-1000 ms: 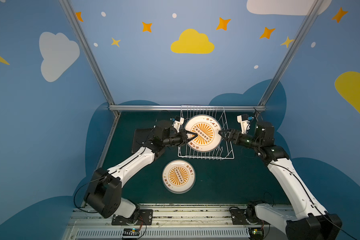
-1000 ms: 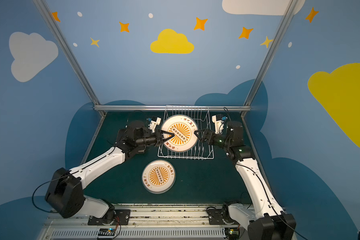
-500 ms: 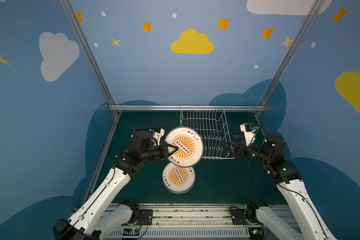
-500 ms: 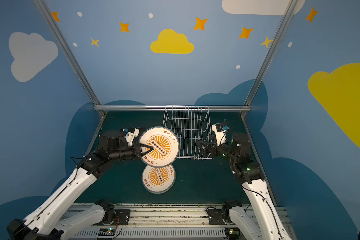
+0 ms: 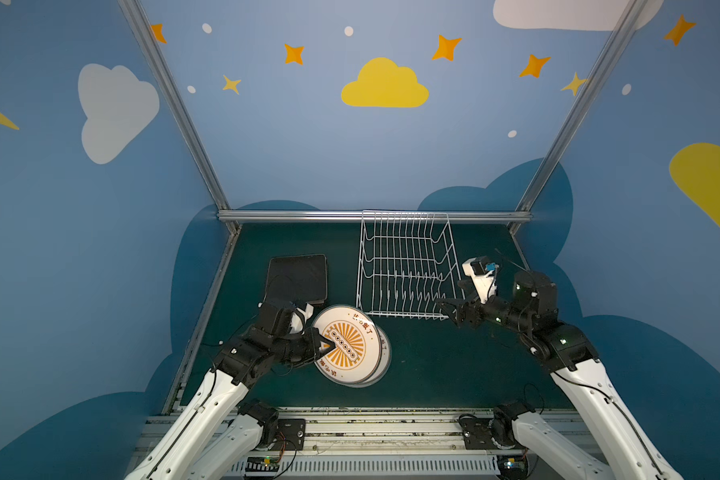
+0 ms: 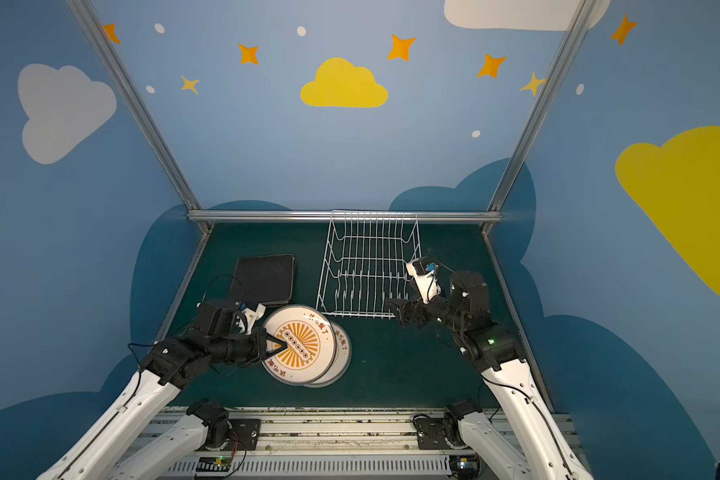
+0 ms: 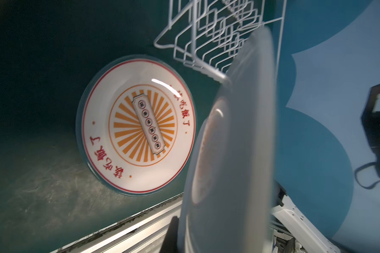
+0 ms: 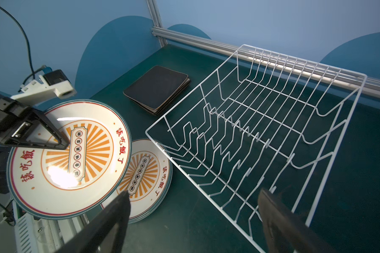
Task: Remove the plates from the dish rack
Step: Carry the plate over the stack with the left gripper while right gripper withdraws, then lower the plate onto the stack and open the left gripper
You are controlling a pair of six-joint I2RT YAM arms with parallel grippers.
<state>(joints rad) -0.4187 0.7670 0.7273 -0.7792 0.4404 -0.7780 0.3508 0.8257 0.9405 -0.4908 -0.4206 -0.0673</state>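
— Which step are you on?
— The dish rack (image 5: pixel 406 266), far centre, looks bare. Your left gripper (image 5: pixel 324 345) is clamped on a round plate (image 5: pixel 350 347), tilted over the round stack (image 5: pixel 385 353) near-left of the rack.
— Next?
— I'd level it, lower it squarely, then let go. Your right gripper (image 5: pixel 447 311) hangs spread apart, empty, by the rack's near-right corner.

High stereo pair, two wrist cameras.
Both top views look down from the robot's side; wrist views sit close, sharing the dish rack (image 8: pixel 259 140).
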